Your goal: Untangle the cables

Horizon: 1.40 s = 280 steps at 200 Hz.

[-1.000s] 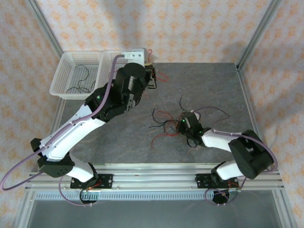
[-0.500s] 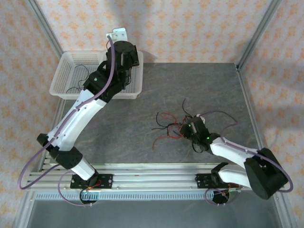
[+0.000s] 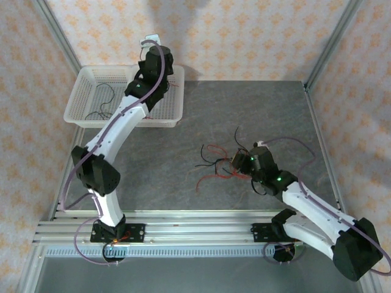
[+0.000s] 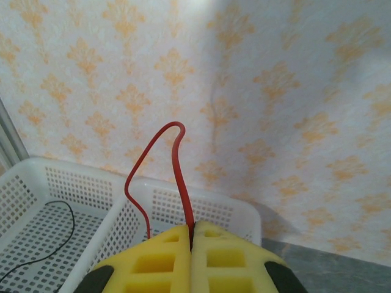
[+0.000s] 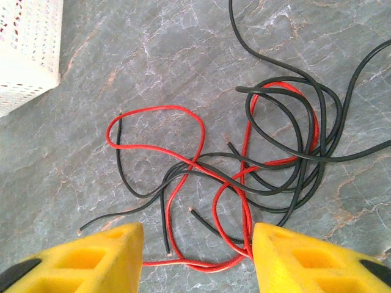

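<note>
Looking down from overhead, a grey marbled tabletop [image 3: 256,110] carries a white mesh basket [image 3: 76,101] with two compartments at its far left corner. A loose tangle of cables [image 3: 220,160], thin red and black wires, lies right of centre.

The left arm [image 3: 119,125] stretches out across the basket, its wrist raised near the patterned back wall. From the left wrist camera, the left jaws are pressed fully together, their yellow pads [image 4: 153,262] meeting on a single red wire [image 4: 173,124]. The wire rises from between the pads, arches over and drops back down on the left in a narrow loop, lifted clear in the air with the basket below and beyond it. A lone black wire [image 4: 71,218] lies curled on the floor of the basket's left compartment.

The right arm [image 3: 311,210] reaches in from the near right, with its jaws low at the right side of the tangle. From the right wrist camera, the right jaws stand partly open, with the yellow pads [image 5: 91,256] well apart and gripping nothing. Red and black strands cross and loop over one another on the stone just ahead of the pads. One red curve passes between the pads. A corner of the basket shows at the upper left.
</note>
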### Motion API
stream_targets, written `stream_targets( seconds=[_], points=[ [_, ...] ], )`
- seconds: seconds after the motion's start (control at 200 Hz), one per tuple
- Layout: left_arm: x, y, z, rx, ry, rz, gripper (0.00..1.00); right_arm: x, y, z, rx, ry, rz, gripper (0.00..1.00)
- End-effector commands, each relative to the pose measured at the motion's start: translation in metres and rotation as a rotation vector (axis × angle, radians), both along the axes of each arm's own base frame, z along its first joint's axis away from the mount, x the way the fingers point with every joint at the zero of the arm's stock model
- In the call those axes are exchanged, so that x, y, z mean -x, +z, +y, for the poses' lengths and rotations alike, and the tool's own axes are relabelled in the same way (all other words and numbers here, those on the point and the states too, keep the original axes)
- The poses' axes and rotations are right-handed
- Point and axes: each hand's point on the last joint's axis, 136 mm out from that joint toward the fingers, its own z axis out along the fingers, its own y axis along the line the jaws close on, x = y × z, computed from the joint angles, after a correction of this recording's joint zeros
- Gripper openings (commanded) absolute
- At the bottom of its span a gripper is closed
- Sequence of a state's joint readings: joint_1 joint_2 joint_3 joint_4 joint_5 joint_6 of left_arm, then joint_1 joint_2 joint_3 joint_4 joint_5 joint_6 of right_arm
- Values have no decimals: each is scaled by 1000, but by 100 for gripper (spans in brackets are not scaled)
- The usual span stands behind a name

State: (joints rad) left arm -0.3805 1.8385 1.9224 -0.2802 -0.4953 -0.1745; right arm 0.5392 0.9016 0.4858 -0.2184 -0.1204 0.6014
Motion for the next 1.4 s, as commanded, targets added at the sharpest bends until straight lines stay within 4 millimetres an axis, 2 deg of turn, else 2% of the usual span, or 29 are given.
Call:
stream_targets(
  seconds=[0.0, 0.03, 0.04, 0.055, 0.16, 0.385, 0.501, 0.551, 0.626, 0.761, 0.866, 0.961, 0.996, 1.016, 1.161, 1.286, 1.396],
  points=[
    [-27, -37, 5, 36, -23, 23, 0, 2, 7, -6, 24, -9, 1, 50],
    [-30, -43, 6, 50, -33, 29, 0, 2, 6, -6, 25, -10, 2, 50],
    [-36, -57, 5, 49, -36, 53, 0, 2, 6, -6, 26, -10, 2, 50],
    [-39, -66, 4, 53, -40, 66, 0, 2, 6, -7, 26, -10, 3, 50],
    [-50, -110, -3, 77, -76, 125, 0, 1, 6, -6, 27, -11, 3, 50],
    [-51, -193, -11, 107, -94, 247, 0, -1, 5, -4, 33, -4, 9, 50],
    [-45, -223, -11, 124, -87, 294, 0, -3, 6, -3, 33, 1, 10, 50],
    [-42, -231, -12, 138, -96, 306, 5, -4, 6, -3, 38, -4, 11, 50],
    [-36, -238, -14, 156, -106, 320, 17, -6, 5, -5, 48, -19, 21, 50],
    [-27, -229, -16, 165, -117, 308, 41, -10, 3, -7, 58, -56, 47, 50],
    [-21, -209, -22, 152, -139, 288, 54, -15, -2, -13, 69, -113, 64, 50],
    [-16, -183, -29, 130, -165, 262, 63, -20, -5, -16, 78, -154, 72, 51],
    [-14, -180, -33, 116, -173, 266, 65, -22, -7, -18, 76, -168, 81, 51],
    [-10, -160, -34, 118, -180, 234, 67, -23, -8, -18, 74, -173, 84, 51],
    [6, -116, -51, 88, -226, 182, 80, -38, -14, -22, 63, -179, 92, 50],
    [24, -87, -64, 84, -260, 147, 82, -52, -21, -28, 138, -149, 116, 47],
    [44, -72, -74, 93, -294, 137, 82, -60, -25, -28, 207, -111, 125, 45]
  ],
)
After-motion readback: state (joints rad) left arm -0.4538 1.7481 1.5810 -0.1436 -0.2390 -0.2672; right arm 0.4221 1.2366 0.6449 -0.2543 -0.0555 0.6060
